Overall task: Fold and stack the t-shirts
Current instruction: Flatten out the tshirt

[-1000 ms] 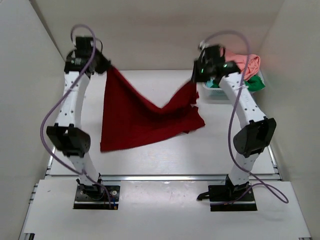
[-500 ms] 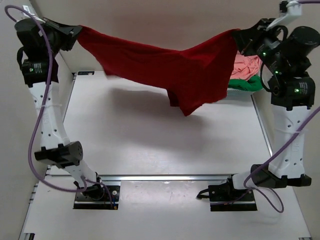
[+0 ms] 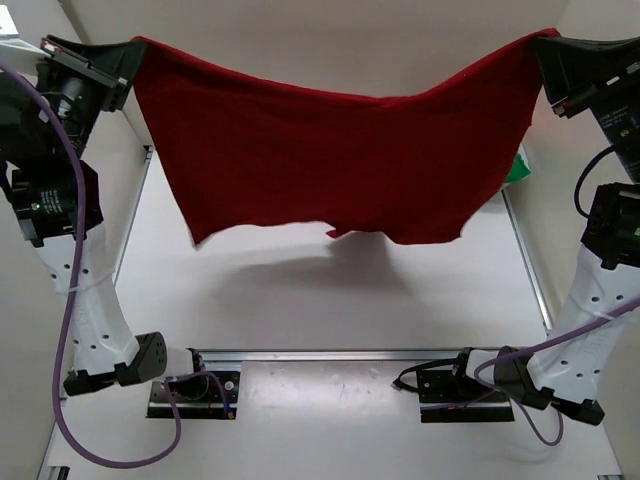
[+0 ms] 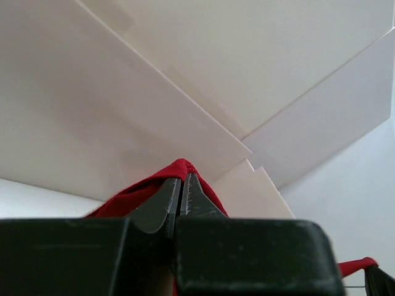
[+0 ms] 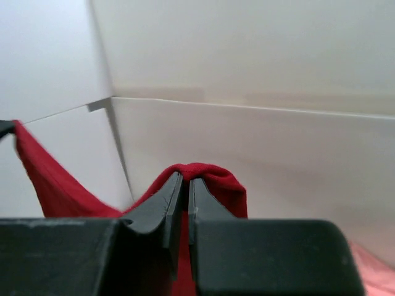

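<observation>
The dark red t-shirt [image 3: 340, 160] hangs spread wide in the air, high above the table. My left gripper [image 3: 128, 52] is shut on its upper left corner and my right gripper [image 3: 543, 45] is shut on its upper right corner. The left wrist view shows the shut fingers pinching red cloth [image 4: 182, 168]. The right wrist view shows the same with its red fold [image 5: 207, 174]. A sliver of the green t-shirt [image 3: 518, 168] shows behind the red one at the right. A bit of salmon pink cloth [image 5: 373, 268] shows at the right wrist view's lower right corner.
The white table [image 3: 330, 300] lies below the hanging shirt, with its shadow on it. White walls enclose the left, back and right. The basket is hidden behind the red shirt.
Both arms have risen and drawn apart, lifting the red shirt off the table and stretching it out flat between them; it now hides the basket and most of the other shirts.
</observation>
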{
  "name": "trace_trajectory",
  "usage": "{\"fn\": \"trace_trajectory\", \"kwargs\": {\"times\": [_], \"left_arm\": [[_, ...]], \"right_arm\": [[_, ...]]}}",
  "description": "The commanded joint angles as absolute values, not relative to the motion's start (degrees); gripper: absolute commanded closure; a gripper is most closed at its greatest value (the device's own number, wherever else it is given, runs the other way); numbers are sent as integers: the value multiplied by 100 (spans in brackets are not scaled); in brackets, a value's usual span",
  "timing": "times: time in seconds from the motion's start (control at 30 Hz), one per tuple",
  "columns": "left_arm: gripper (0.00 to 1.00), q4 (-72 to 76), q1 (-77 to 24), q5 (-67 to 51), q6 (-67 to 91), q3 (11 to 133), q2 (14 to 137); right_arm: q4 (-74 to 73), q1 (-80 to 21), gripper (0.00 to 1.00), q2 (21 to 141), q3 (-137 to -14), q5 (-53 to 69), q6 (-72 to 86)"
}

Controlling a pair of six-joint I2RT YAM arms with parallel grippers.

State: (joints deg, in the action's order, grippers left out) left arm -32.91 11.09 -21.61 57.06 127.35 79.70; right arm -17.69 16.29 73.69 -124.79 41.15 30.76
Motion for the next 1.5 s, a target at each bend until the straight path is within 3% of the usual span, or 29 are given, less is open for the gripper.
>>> {"fn": "trace_trajectory", "kwargs": {"times": [0.0, 0.23, 0.37, 0.57, 0.67, 0.73, 0.83, 0.93, 1.1, 1.2, 1.27, 1.47], "left_arm": [[100, -3322, 985, -2154, 5739, 12061, 8112], [100, -3498, 721, -1759, 5353, 10427, 8025], [100, -3472, 790, -1591, 5090, 10168, 8462], [100, -3700, 817, -1942, 4668, 11422, 10035], [100, -3744, 870, -1994, 4500, 12493, 10406], [100, -3648, 923, -2127, 4369, 13075, 10433], [100, -3507, 879, -2075, 4097, 13430, 10004], [100, -3559, 879, -1847, 3824, 13211, 9363], [100, -3524, 835, -1468, 3481, 11771, 8131], [100, -3893, 590, -1126, 3139, 11462, 7447], [99, -3894, 221, -792, 2989, 11041, 6990], [98, -3849, -78, -485, 3006, 9503, 5583]], "right_arm": [[-817, 1487, 100, 7550, -12175, 4518, 3667], [-2126, -429, 100, 7988, -11014, 3175, 2094], [-2434, -1054, 100, 8691, -11012, 2770, 1653], [-3085, -1143, 100, 11044, -13301, 2242, 695], [-3068, -1072, 100, 11452, -14516, 2154, 528], [-2666, -1142, 100, 11050, -14328, 1812, 273], [-1613, -1274, 100, 9784, -12530, 1521, -95], [-1643, -1265, 100, 9203, -12401, 1477, -263], [-2468, -1554, 100, 8484, -11824, 933, -386], [-2383, -2229, 95, 7598, -10996, -486, -773], [-2399, -2627, 100, 6946, -10514, -964, -914], [-2637, -2209, 100, 5654, -9679, -370, -300]]}}
